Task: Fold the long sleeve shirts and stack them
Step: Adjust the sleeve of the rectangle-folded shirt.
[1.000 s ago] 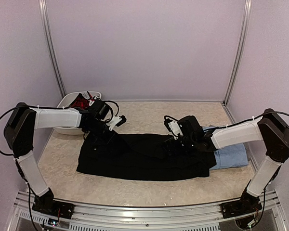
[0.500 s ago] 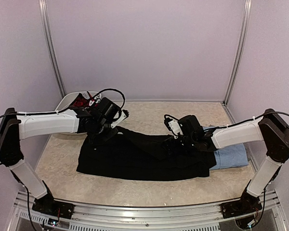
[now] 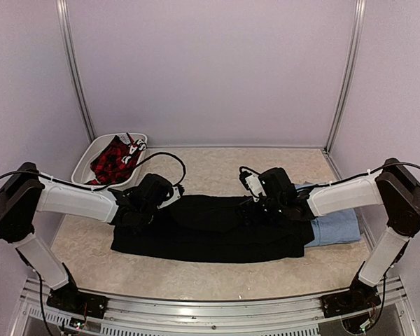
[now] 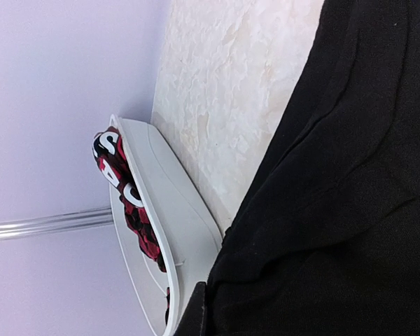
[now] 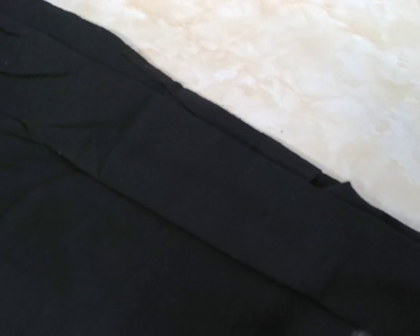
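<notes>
Has drawn the left claw (image 3: pixel 134 212) back and up to the left end of the black shirt (image 3: pixel 210 241), now flat on the table (image 3: pixel 217 168). Keeps the right claw (image 3: pixel 255 205) mid-shirt. Has the left claw nearly shut; cannot tell the right's opening. Half buries the light blue shirt (image 3: pixel 339 227) under the right end.

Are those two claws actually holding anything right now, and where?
The right one holds nothing; cannot tell for the left. The left gripper and right gripper sit at the far edge of the black shirt, the right one's fingertips hidden.
</notes>
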Robot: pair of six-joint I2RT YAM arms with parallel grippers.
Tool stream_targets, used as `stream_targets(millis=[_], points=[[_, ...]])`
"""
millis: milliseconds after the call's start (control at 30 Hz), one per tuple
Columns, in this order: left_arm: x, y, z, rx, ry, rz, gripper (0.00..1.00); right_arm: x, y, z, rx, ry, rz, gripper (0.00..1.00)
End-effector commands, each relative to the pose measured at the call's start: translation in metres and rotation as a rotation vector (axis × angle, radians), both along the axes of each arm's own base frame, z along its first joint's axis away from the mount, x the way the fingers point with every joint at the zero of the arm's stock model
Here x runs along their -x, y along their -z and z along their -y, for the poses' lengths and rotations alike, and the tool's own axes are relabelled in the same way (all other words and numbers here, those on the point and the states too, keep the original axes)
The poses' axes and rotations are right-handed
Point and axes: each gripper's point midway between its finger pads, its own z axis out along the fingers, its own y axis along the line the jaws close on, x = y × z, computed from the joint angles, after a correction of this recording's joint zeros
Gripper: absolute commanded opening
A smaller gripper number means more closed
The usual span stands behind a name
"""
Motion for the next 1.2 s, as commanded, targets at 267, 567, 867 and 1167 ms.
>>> stream_targets(millis=[267, 567, 867, 1167], points=[[0.011, 0.002, 0.002, -0.006, -0.002, 0.071, 0.18, -0.004, -0.014, 0.014, 0.005, 0.046, 0.025, 0.83], [0.039, 0.017, -0.024, -0.001, -0.062, 0.028, 0.85, -0.006, -0.018, 0.018, 0.017, 0.059, 0.026, 0.83], [0.069, 0.015, -0.043, 0.036, -0.127, -0.056, 0.98, -0.007, -0.026, 0.018, 0.032, 0.057, 0.014, 0.83], [0.063, 0.030, -0.025, 0.228, -0.115, -0.188, 0.93, -0.003, -0.032, 0.020, 0.022, 0.057, 0.007, 0.83]])
